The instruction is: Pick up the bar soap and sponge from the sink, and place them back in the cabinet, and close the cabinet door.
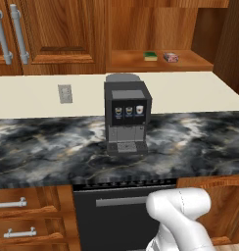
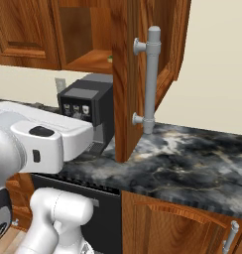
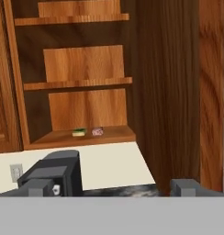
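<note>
The pincer [image 3: 111,188] hangs spread wide and empty above the marbled counter [image 1: 200,142], the coffee machine [image 1: 126,117] beyond it, and farther back the sponge [image 1: 150,56] lies beside the pink soap [image 1: 170,57] in the open cabinet [image 1: 190,61].

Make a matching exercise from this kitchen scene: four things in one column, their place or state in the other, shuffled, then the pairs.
1. sponge
2. coffee machine
3. cabinet door
4. gripper

A. swung open
B. on the marble counter
C. jaws apart, holding nothing
D. on the cabinet's bottom shelf, beside a pink piece

Pairs: 1-D, 2-B, 3-A, 4-C
</note>
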Controlling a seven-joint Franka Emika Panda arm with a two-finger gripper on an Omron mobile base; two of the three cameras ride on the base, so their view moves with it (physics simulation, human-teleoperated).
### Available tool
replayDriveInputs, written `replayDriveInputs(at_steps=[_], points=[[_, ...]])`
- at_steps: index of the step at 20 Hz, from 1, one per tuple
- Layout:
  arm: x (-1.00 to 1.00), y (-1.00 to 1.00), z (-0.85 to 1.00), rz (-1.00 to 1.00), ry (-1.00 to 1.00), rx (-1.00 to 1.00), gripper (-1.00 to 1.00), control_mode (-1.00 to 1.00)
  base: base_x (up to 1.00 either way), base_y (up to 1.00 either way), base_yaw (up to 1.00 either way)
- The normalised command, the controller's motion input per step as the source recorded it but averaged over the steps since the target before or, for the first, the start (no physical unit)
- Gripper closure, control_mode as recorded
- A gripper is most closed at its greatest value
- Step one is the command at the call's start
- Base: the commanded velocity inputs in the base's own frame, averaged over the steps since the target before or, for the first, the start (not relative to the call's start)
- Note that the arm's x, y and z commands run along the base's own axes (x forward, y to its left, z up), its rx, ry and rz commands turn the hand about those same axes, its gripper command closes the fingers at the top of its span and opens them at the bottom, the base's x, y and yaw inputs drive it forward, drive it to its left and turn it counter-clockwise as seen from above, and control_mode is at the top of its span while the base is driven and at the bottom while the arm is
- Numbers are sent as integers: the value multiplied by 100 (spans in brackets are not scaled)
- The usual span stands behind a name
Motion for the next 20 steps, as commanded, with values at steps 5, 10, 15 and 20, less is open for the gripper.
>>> replayDriveInputs(at_steps=[5, 10, 15, 20], points=[[0, -17, -10, 0, -6, 0, -100, -100, 0, 0, 0], [0, -11, -5, 0, -6, 0, -100, -100, 0, 0, 0], [0, -11, -1, 0, -5, 0, -100, -100, 0, 0, 0], [-4, -21, 0, 0, -2, 0, -100, -100, 0, 0, 0]])
